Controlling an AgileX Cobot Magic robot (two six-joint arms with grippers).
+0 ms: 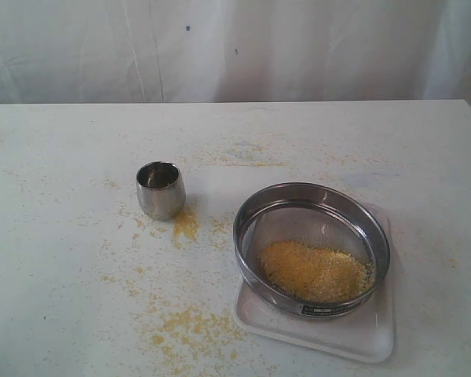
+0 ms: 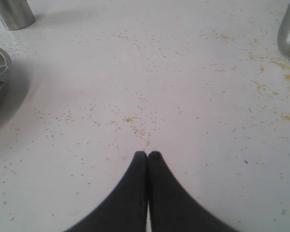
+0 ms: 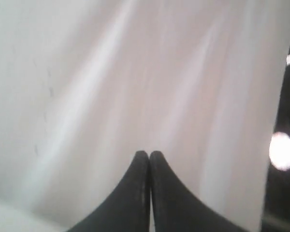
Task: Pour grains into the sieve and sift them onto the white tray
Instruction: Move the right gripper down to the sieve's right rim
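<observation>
sieve (image 1: 298,224) — wide, shallow steel ring with a fine mesh floor and a small dark label on its near rim; sits on the white tray (image 1: 361,334), right of table centre in the exterior view.
grains (image 1: 315,271) — sandy golden-yellow heap, paler in places, on the mesh toward the labelled side.
steel cup (image 1: 160,189) — upright, left of the sieve, apart from it; yellow spill (image 1: 186,224) beside it.
left gripper (image 2: 148,153) — shown by its wrist view alone; fingertips pressed together, empty, over grain-flecked tabletop (image 2: 183,72).
right gripper (image 3: 149,153) — wrist view alone; clenched, empty, against white cloth (image 3: 135,72).
</observation>
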